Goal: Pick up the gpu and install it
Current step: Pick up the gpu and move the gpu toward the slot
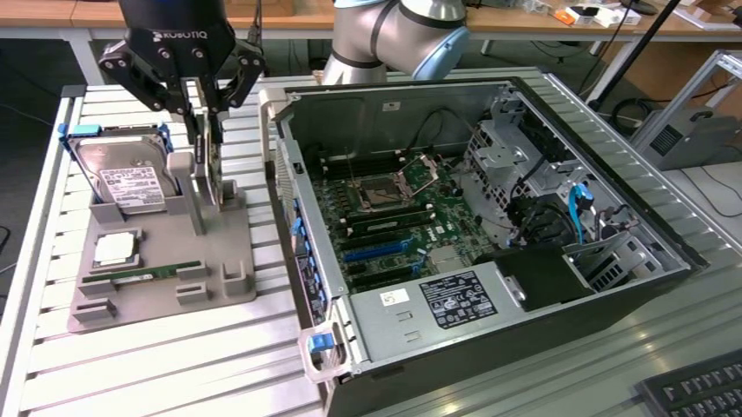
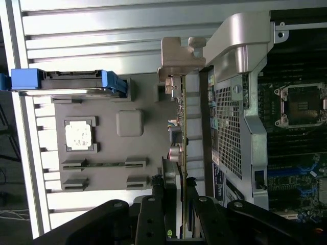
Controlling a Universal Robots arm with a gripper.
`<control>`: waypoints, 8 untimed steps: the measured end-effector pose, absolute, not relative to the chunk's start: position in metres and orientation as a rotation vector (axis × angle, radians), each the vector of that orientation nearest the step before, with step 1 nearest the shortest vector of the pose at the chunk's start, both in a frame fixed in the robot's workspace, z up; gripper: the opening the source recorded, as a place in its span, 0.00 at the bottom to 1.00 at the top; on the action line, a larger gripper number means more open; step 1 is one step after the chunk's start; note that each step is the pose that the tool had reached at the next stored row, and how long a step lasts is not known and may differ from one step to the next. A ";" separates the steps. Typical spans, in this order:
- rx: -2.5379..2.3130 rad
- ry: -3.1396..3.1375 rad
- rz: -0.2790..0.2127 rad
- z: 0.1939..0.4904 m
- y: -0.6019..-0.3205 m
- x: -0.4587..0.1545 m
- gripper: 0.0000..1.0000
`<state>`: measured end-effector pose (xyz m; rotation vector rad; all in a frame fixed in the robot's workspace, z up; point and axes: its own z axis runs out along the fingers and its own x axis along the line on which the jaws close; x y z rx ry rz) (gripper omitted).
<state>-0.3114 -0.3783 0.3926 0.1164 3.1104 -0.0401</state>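
Slatted metal workbench [image 1: 162,365], lab behind | open computer case [image 1: 487,234] centre-right of exterior view | grey parts tray [image 1: 162,261] at left | gripper [image 1: 200,130] upper left, jaws narrowed onto gpu [image 1: 207,178] standing on edge in tray | gpu looks light, stiff, fragile; best gripped along top edge.

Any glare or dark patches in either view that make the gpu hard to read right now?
Exterior view: even overhead light; the gpu stands edge-on in the grey holder tray under the tool, a thin sliver. Wrist view: the slatted table glares white, the CPU chip washes out, the open computer case interior sits in shadow; the gpu edge reads fine.
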 end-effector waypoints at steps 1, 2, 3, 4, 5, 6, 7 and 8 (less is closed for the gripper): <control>0.116 3.110 -0.040 0.393 -0.378 -0.311 0.27; 0.116 3.110 -0.040 0.393 -0.378 -0.311 0.27; 0.116 3.110 -0.040 0.393 -0.378 -0.311 0.27; 0.116 3.110 -0.040 0.393 -0.378 -0.311 0.27; 0.116 3.110 -0.040 0.393 -0.378 -0.311 0.27; 0.116 3.110 -0.040 0.393 -0.378 -0.311 0.27; 0.116 3.110 -0.040 0.393 -0.378 -0.311 0.27; 0.116 3.110 -0.040 0.393 -0.378 -0.311 0.27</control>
